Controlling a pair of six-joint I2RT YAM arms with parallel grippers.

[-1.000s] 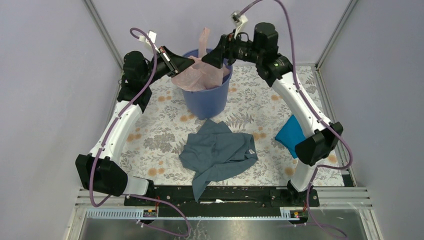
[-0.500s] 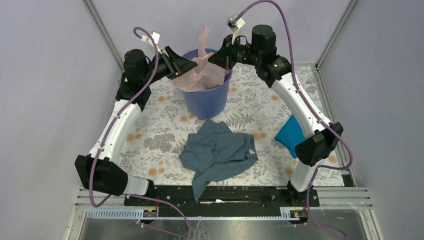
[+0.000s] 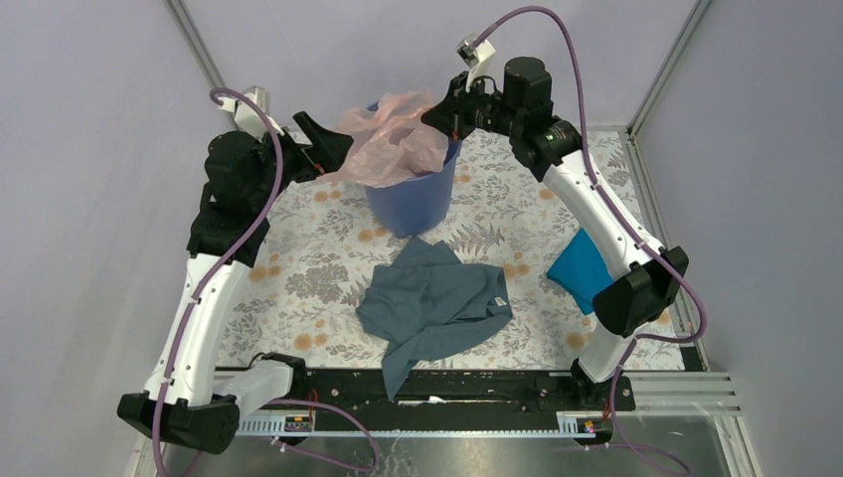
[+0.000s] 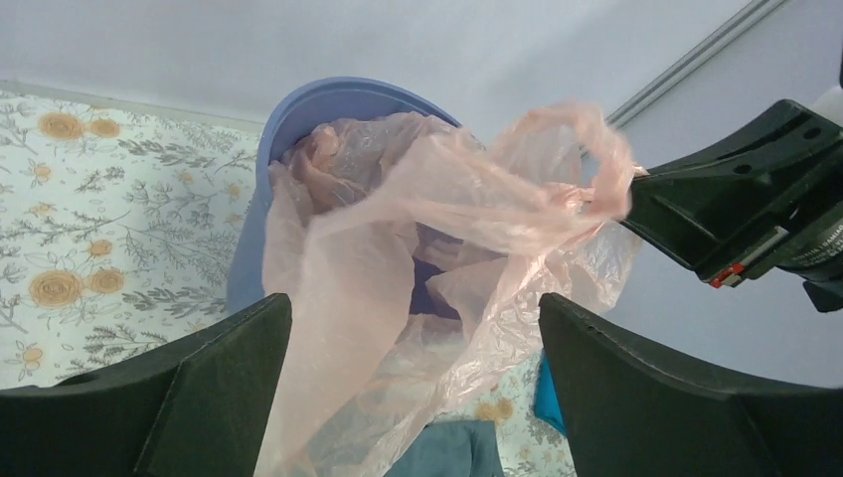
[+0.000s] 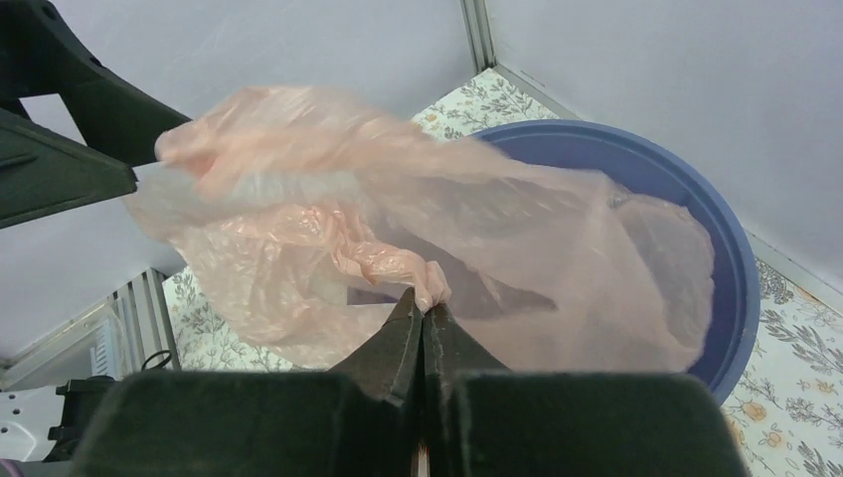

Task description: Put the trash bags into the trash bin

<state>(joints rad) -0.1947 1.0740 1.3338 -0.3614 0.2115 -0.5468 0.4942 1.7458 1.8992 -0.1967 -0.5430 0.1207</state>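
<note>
The pale pink trash bag (image 3: pixel 393 139) billows over the mouth of the blue trash bin (image 3: pixel 410 204), partly inside and spilling over the left rim. My right gripper (image 3: pixel 434 111) hangs over the bin's far right rim. In the right wrist view it (image 5: pixel 425 303) is shut on a twisted bunch of the bag (image 5: pixel 497 219), above the bin (image 5: pixel 646 159). My left gripper (image 3: pixel 323 149) is open, just left of the bin. In the left wrist view its jaws (image 4: pixel 414 303) stand wide, with loose bag film (image 4: pixel 398 209) lying between them ungripped, in front of the bin (image 4: pixel 328 104).
A grey-blue garment (image 3: pixel 437 298) lies crumpled on the floral mat in front of the bin. A turquoise cloth (image 3: pixel 579 268) lies at the right, beside the right arm's lower link. Purple walls and metal posts close in the back and sides.
My left gripper has opened, let go of the bag and drawn back to the left. My right gripper has shut on the bag, which now puffs wider over the bin.
</note>
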